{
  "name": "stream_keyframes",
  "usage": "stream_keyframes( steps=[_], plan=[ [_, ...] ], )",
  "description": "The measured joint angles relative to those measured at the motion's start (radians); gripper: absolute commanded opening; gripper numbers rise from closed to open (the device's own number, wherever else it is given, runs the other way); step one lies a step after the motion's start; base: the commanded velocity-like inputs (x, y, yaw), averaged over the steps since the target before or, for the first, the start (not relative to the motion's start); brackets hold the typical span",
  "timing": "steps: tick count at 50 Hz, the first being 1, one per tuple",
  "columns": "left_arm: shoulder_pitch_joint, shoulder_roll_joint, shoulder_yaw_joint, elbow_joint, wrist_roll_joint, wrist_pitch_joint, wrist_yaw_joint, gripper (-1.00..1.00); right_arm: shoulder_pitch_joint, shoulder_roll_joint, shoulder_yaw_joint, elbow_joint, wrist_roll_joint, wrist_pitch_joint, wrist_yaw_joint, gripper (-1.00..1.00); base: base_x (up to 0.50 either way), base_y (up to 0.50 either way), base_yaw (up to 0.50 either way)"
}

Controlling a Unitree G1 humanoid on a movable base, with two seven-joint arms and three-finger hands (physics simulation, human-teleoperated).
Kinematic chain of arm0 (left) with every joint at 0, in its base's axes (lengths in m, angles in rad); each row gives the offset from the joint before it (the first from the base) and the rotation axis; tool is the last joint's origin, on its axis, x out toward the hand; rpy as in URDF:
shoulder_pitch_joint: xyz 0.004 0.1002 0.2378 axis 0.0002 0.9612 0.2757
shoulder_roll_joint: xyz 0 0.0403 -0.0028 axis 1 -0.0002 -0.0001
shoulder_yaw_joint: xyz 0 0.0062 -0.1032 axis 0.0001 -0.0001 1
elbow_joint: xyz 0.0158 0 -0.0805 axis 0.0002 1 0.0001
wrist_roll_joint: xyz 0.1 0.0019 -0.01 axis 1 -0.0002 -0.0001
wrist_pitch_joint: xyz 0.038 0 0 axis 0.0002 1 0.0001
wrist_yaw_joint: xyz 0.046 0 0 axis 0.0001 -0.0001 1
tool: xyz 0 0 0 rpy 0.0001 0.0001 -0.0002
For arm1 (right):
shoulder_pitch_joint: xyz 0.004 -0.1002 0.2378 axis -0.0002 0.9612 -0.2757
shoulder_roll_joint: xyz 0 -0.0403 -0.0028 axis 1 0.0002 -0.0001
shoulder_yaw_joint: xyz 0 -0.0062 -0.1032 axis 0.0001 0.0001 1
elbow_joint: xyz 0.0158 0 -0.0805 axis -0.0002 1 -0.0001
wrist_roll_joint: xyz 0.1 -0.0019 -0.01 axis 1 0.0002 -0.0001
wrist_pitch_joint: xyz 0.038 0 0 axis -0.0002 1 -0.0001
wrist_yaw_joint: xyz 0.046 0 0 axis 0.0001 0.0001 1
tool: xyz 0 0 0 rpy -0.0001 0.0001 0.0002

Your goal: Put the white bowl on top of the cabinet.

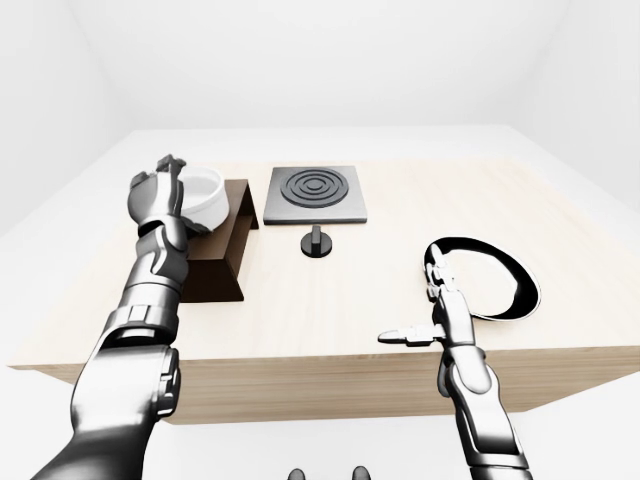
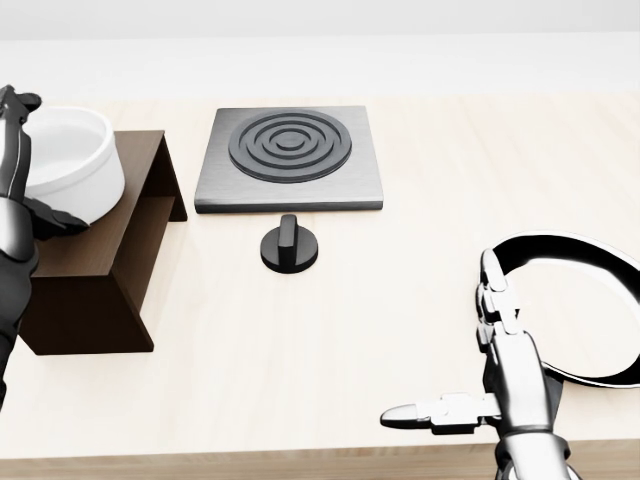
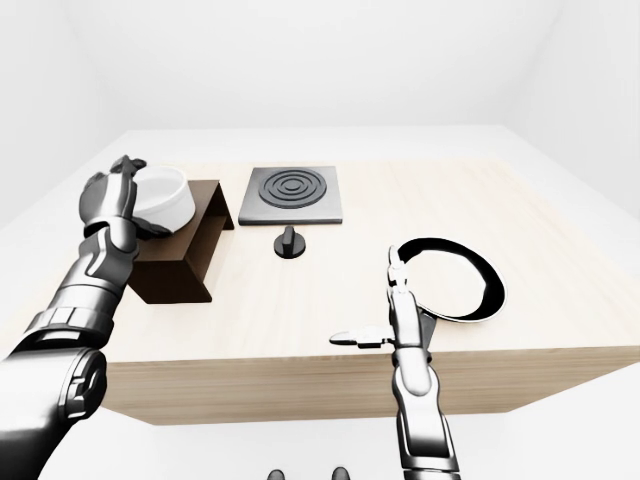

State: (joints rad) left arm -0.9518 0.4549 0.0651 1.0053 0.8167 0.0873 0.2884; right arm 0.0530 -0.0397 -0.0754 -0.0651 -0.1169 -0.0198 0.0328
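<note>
So the big wooden table (image 1: pixel 330 300) takes up most of the left-eye view, pale top, nothing but white room around it. Next biggest is the dark brown cabinet (image 2: pixel 100 260), sitting at about 9 o'clock in the head view, with the white bowl (image 2: pixel 75 165) resting on top of it, toward the cabinet's upper left end. The left hand (image 2: pixel 15 190) is right up against the bowl's left side, fingers spread along the rim and wall rather than clamped, so it looks open to me. Around 12 o'clock there's the square grey hot plate (image 2: pixel 290 158) with its ring pattern, and just below it a small black knob (image 2: pixel 290 245). At 4 o'clock a black-and-white plate (image 2: pixel 575 305) lies flat near the table edge. The right hand (image 2: pixel 480 385) hovers just left of that plate, fingers stretched out wide, holding nothing.
</note>
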Motion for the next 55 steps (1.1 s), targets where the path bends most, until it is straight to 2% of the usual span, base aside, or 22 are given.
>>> stream_keyframes(
  steps=[15,28,36,55],
  plan=[
    [-0.005,-0.002,0.001,0.001,0.018,0.0,0.021,1.0,0.001,0.001,0.005,0.002,-0.006,0.001,0.002,1.0,0.0,0.0,0.0],
    [0.009,-0.007,0.003,-0.034,0.025,0.0,0.01,1.0,-0.002,0.001,0.007,0.009,-0.009,-0.002,0.003,1.0,0.0,0.0,0.0],
    [0.079,-0.012,0.007,-0.194,0.073,0.0,-0.048,1.0,-0.003,0.001,0.007,0.012,-0.01,-0.003,0.001,1.0,0.0,0.0,0.0],
    [0.298,-0.078,0.041,-0.776,0.356,0.0,-0.35,1.0,-0.004,0.002,0.011,0.015,-0.016,-0.006,-0.006,1.0,0.0,0.0,0.0]
  ],
)
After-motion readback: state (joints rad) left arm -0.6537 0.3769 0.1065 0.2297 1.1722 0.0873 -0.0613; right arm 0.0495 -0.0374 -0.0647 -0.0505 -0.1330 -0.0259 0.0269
